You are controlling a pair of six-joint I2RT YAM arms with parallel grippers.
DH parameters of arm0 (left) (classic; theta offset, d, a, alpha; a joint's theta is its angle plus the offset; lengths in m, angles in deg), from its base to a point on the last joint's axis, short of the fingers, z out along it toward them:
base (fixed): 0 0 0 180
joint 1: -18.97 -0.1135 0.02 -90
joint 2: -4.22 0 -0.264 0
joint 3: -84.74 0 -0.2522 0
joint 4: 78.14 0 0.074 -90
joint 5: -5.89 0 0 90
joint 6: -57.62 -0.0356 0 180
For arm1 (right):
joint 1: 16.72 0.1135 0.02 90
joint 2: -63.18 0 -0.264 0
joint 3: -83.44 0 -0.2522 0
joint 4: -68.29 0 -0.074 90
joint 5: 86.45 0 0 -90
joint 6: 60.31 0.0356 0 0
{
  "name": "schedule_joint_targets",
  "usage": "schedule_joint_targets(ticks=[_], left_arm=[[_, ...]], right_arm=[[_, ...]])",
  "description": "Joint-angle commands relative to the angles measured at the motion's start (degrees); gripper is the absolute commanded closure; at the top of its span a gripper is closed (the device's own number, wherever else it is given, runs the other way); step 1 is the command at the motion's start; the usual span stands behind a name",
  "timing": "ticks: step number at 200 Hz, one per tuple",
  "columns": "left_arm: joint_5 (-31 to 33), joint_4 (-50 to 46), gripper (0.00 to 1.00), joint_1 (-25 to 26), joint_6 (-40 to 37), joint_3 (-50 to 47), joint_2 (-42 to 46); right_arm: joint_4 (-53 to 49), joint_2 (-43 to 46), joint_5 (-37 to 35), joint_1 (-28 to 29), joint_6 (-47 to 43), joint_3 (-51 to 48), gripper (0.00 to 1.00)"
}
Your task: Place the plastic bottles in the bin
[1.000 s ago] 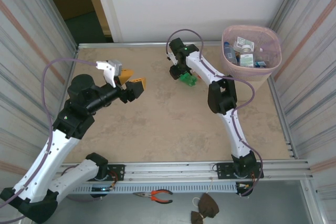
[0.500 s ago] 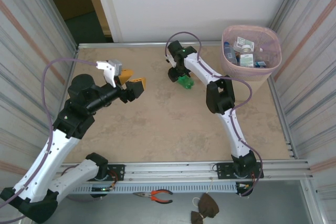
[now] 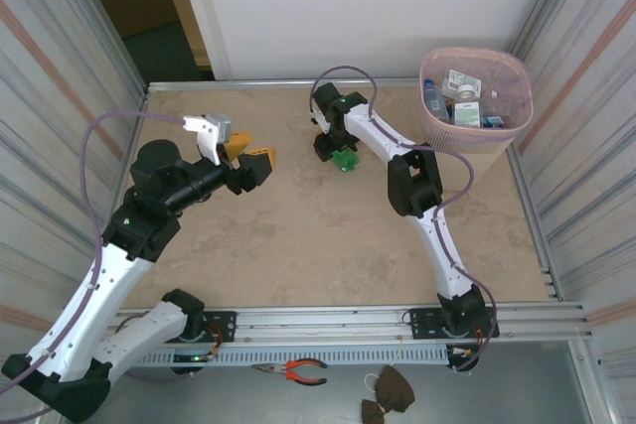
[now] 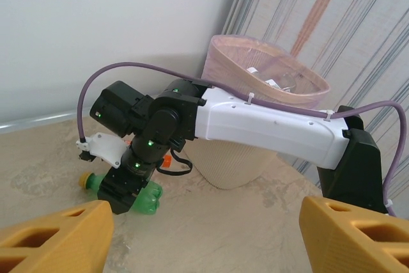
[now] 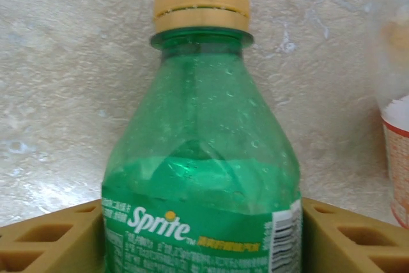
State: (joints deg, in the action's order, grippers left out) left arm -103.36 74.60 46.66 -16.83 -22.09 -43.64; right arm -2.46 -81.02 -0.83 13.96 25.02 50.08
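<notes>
Over at the far right, we see the bin (image 3: 467, 138) already holding several bottles (image 3: 462, 96); our right end effector (image 3: 336, 149) pinches a green bottle (image 5: 201, 158) lying on the desk (image 3: 298, 245), left end effector (image 3: 248, 156) spread, empty.

Bare table (image 3: 298, 235) between my arms left wide passage. My right arm (image 4: 268, 126) lay across my left gripper's (image 4: 204, 241) way to the bin (image 3: 497, 138) — the green bottle (image 5: 198, 158) filled my right fingers' (image 5: 358, 241) gap, a red-labelled bottle (image 5: 397, 158) close alongside.
</notes>
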Motion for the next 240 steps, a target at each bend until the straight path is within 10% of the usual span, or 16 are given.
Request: schedule_joint_targets(ticks=[1, 240], left_arm=[[-0.4, 0.8, 0.23, -0.6, 1.1, -0.7, 0.7], [-2.8, 7.1, 0.23, -1.0, 2.7, -2.4, -2.2]], right_arm=[[-0.8, 0.6, 0.4, 0.2, 1.0, 0.0, 0.36], [-4.1, 39.6, 9.9, -12.6, 4.5, -0.2, 0.39]])
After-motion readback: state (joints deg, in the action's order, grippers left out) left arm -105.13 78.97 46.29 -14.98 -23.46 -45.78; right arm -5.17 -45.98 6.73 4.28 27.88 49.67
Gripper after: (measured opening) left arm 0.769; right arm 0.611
